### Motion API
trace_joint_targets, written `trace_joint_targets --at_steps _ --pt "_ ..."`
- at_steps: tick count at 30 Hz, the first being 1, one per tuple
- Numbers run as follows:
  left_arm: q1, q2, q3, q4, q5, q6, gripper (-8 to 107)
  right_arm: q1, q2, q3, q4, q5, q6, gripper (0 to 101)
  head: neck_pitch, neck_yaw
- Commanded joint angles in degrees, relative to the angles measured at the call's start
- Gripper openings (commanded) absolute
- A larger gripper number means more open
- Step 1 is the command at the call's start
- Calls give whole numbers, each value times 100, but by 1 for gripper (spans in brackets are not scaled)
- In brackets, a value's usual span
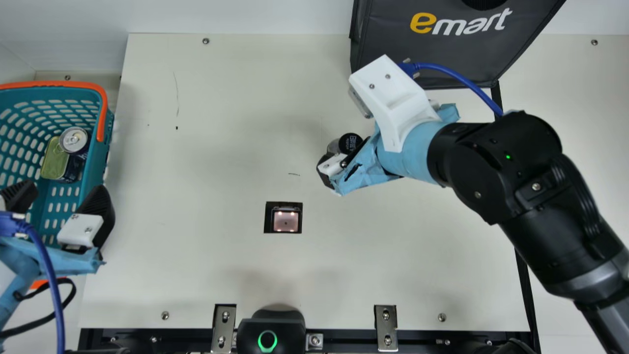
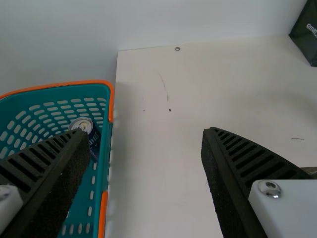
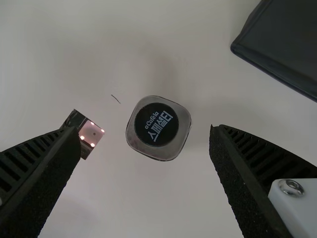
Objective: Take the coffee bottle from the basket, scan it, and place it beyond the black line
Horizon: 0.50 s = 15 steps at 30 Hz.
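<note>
Coffee bottle (image 3: pixel 158 128) upright on the table, below the right gripper's (image 3: pixel 143 130) parted fingers, unclamped. Scanner (image 1: pixel 286 220) near; black line (image 1: pixel 527 290) well off. Left gripper (image 1: pixel 66 189) spread by the basket (image 1: pixel 98 169). Risk: an off-centre close or a low finger could tip the bottle. Right wrist view gives gaps both sides of it; in main view the gripper partly covers the bottle, but the line shows.

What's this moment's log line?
Squarish clear black-capped bottle: upright on cream table | right black ribbed claw: open, near bottle | left claw: open over teal plastic basket
</note>
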Motion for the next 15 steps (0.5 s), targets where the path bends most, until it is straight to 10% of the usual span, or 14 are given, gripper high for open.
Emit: trace_joint_targets --at_steps 1,15 --pt "0 0 0 0 0 0 90 8 28 34 -20 -9 6 91 -157 9" --pt "0 0 0 0 0 0 90 38 292 197 -57 -190 -69 91 -157 9"
